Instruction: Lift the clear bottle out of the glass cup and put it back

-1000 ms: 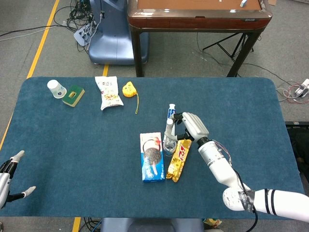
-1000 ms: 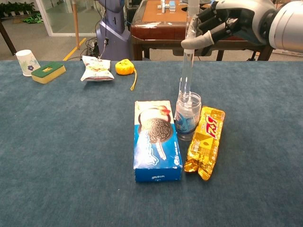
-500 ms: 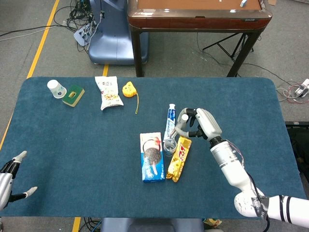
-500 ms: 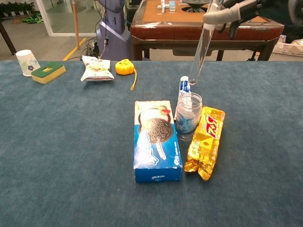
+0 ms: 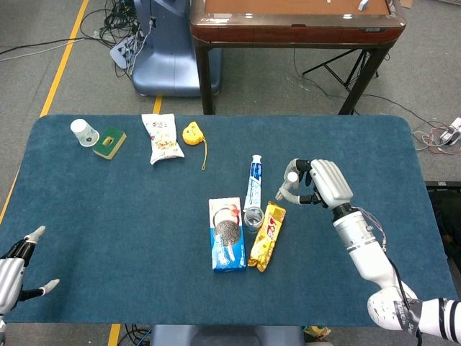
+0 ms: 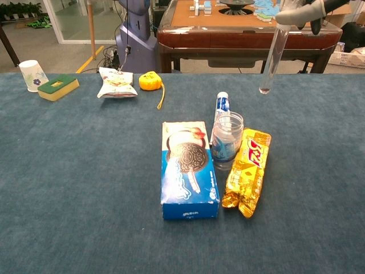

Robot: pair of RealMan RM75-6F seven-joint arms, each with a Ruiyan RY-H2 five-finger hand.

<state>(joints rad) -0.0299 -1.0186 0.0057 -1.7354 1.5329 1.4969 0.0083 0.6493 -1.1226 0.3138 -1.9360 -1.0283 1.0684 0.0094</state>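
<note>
Chest view: right hand [image 6: 312,8] gripping clear bottle [image 6: 271,56] (aloft)

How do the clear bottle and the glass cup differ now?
The clear bottle is tall and thin; the glass cup is short and wide. The bottle hangs in the air, held at its top by the right hand; the cup stands on the table between the cookie box and the yellow packet. Both are transparent.

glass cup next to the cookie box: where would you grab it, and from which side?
Grip the glass cup around its upper wall, coming from above. It stands upright and open-mouthed, but the cookie box and yellow snack bar crowd its two sides, and the toothpaste tube lies behind it, so a side approach looks cramped.
</note>
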